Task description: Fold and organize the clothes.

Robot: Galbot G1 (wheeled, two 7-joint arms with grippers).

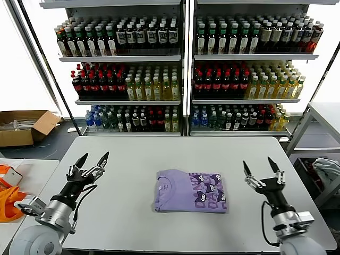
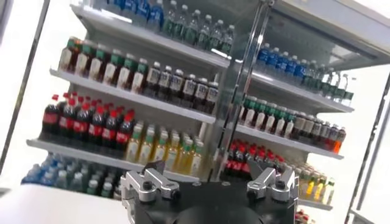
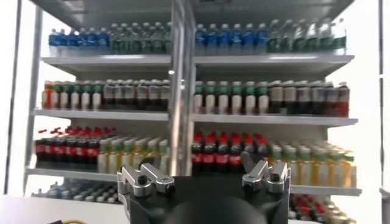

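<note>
A lavender T-shirt lies folded into a rectangle in the middle of the grey table, its dark purple printed figures facing up on its right half. My left gripper is raised over the table's left part, open and empty, well to the left of the shirt. Over the table's right part my right gripper is raised too, open and empty, a little to the right of the shirt. Both wrist views look out at the drink shelves, with the left gripper and the right gripper holding nothing.
Tall shelves of bottled drinks stand behind the table. An orange bag lies on a side table at the left. A cardboard box sits on the floor at the back left. At the right a grey cloth lies in a rack.
</note>
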